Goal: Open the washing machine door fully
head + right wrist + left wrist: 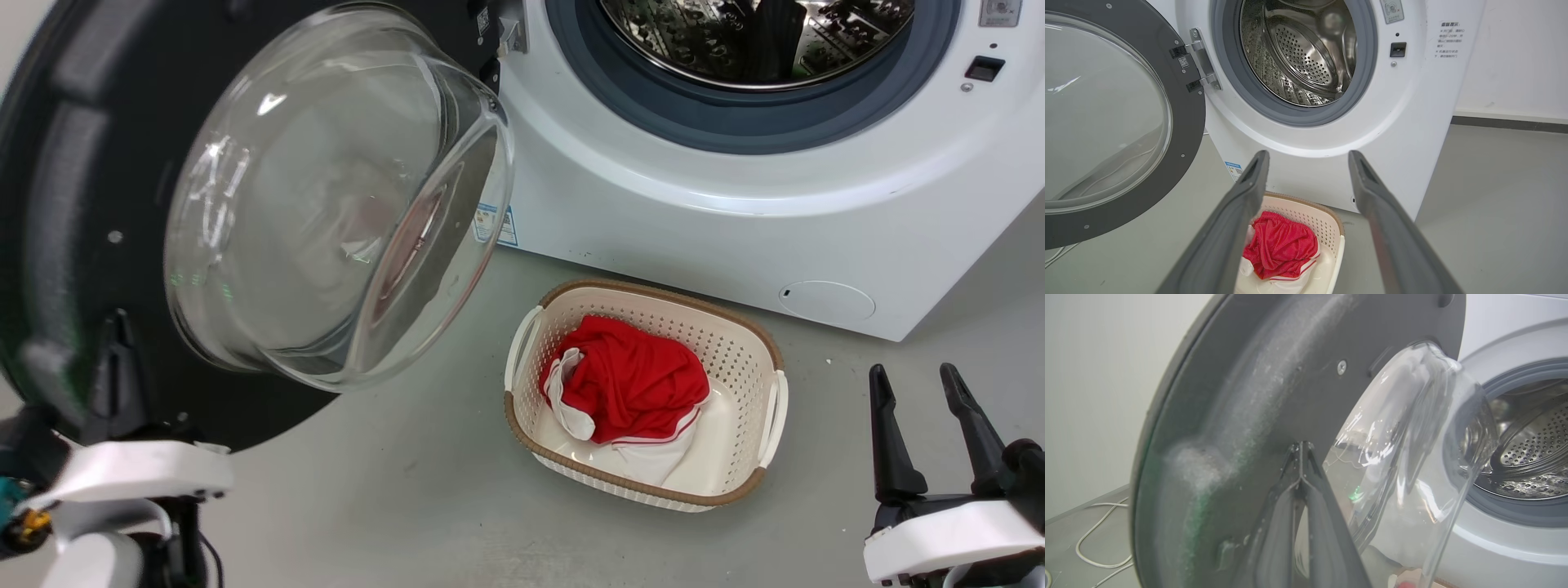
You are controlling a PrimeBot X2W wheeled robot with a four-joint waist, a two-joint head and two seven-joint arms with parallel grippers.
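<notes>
The washing machine door (73,204) stands swung out on its hinge (1202,57) at the left side of the washing machine (735,229), well clear of the opening, with its inner face turned toward the robot. It is a big round disc, dark grey to black on this side, with a raised ring moulded into it, a few small screws, and a white label near the hinge. From its centre bulges a deep clear glass bowl (326,196), thick-rimmed and shiny, catching bright reflections; the floor (367,506) and a hint of red show through it. The left claw (1300,451) has its two dark fingers brought together at the tips with nothing between them, and the tips lie at the door's dark inner face just beside the edge of the glass; firm contact cannot be told. The right claw (914,371) hangs low to the right, fingers spread wide and empty, apart from the machine. Behind the door the steel drum (759,41) is exposed inside its grey seal (735,122). On the floor before the machine sits a cream basket (767,343) holding a red garment (629,376).
</notes>
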